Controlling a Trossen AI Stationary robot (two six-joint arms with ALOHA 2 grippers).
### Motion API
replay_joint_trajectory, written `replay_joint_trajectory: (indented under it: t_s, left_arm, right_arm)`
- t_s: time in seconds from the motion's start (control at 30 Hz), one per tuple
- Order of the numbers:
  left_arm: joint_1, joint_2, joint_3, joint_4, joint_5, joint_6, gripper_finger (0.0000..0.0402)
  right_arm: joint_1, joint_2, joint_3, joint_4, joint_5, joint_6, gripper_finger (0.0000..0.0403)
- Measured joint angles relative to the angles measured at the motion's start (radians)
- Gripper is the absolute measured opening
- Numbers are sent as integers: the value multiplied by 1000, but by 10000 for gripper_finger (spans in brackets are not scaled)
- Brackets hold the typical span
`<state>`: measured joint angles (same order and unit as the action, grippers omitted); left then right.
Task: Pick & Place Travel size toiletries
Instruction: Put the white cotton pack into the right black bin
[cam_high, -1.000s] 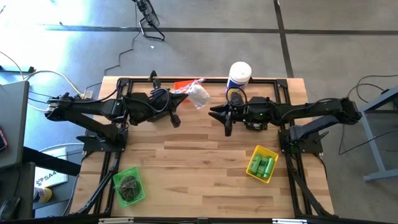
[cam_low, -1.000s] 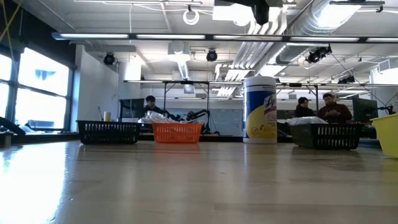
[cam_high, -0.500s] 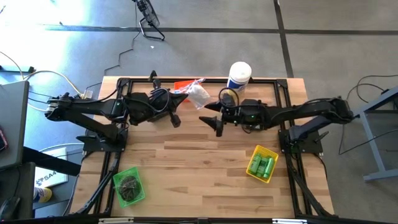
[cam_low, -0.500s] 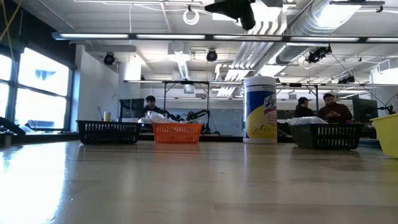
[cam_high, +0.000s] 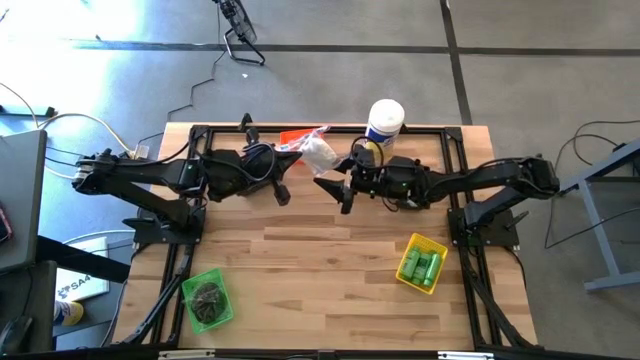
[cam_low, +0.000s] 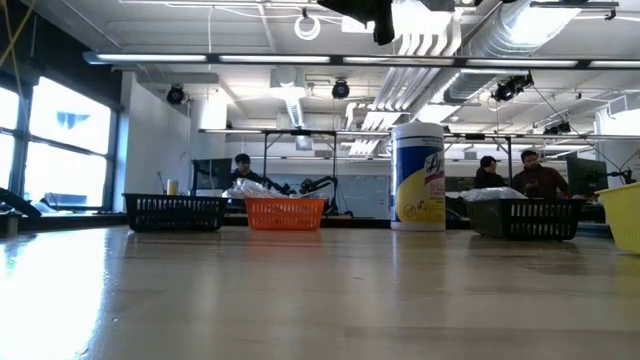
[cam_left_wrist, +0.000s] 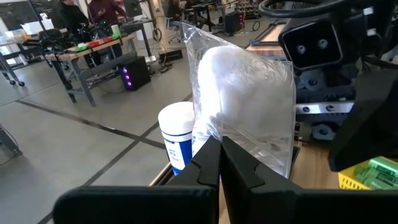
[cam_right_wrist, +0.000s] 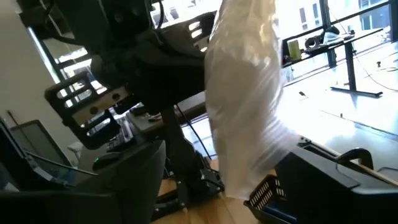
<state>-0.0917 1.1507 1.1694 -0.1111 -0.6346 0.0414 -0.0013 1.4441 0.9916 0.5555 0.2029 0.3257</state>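
Left claw (cam_high: 291, 153): pinched shut on the bag of white puffs (cam_high: 319, 153), held up at upper centre of the high view, over the orange bin (cam_high: 293, 137).
Right claw (cam_high: 334, 187): spread wide, empty, just beside the bag.
Surface (cam_high: 320, 270): green mini bottles (cam_high: 421, 266) in the yellow bin (cam_high: 404, 250), lower right.

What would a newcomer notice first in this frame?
A clear plastic bag of white puffs hangs above the table's far middle, pinched by the shut left gripper. The open right gripper reaches toward it from the other side. Nearer, a yellow bin holds bright green bottles.
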Motion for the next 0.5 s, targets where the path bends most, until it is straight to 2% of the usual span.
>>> replay_joint_trajectory:
  t_s: [0.2,0.5]
  left_arm:
    - [0,0,0,0,0,0,0]
    - [0,0,0,0,0,1,0]
  right_arm:
    - [0,0,0,4,5,-9,248]
    - [0,0,0,4,5,-17,156]
